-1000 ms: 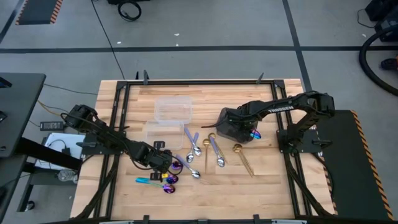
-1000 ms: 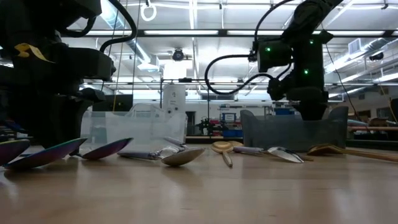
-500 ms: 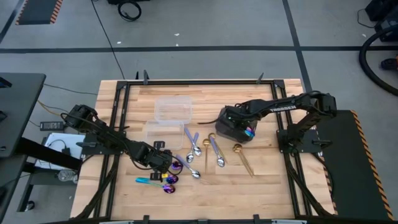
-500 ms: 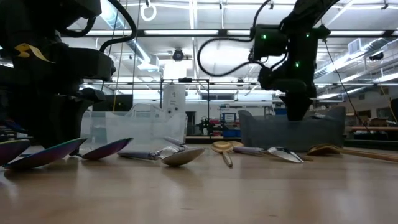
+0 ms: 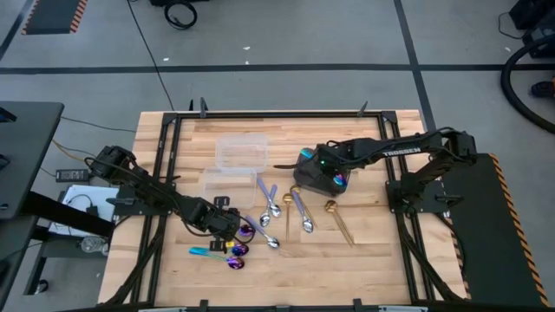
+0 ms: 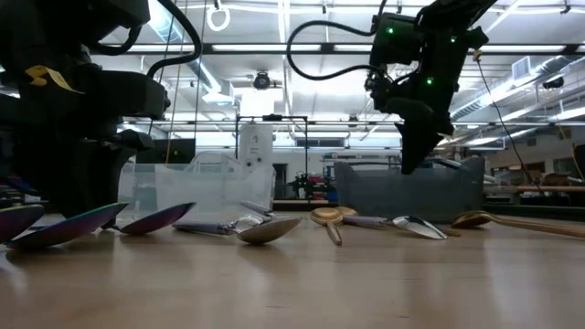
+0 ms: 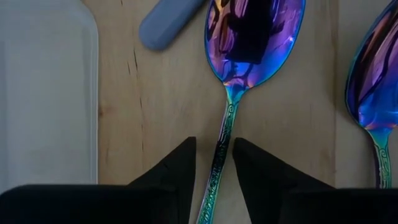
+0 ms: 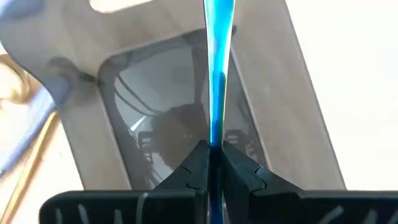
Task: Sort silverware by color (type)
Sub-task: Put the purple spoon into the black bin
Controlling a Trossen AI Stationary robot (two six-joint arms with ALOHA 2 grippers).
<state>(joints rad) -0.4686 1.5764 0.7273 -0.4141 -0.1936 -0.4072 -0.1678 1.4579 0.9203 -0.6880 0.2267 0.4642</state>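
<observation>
My right gripper [image 8: 211, 146] hangs over the dark grey bin [image 5: 319, 184], shut on a spoon with a slim blue-teal handle [image 8: 217, 68]. No other spoon shows in the bin. My left gripper [image 7: 214, 149] is low at the table's near left and open. Its fingers stand on either side of an iridescent purple spoon's handle [image 7: 219, 155], with a gap on each side. That spoon's bowl [image 7: 254, 38] rests on the wood. Silver spoons [image 5: 303, 212] and gold spoons [image 5: 338, 221] lie at mid table. My right gripper pinches the blue-teal spoon's handle [image 8: 214, 134] between its two fingertips. The fingers slant down from the table's right and lie along the handle, which runs on past them, seen edge-on. The spoon is held at about the height of the bin's rim; its bowl does not show.
Two clear plastic containers [image 5: 241, 152] [image 5: 221, 184] stand behind the left gripper, toward the far side. More iridescent spoons [image 5: 234, 256] lie near the left gripper. A second purple spoon [image 7: 373, 93] lies right beside the one between its fingers. Bare wood lies along the near edge.
My right gripper has risen with the blue-teal spoon, moved toward the table's left and tipped. The bin has slid a little toward the table's left.
</observation>
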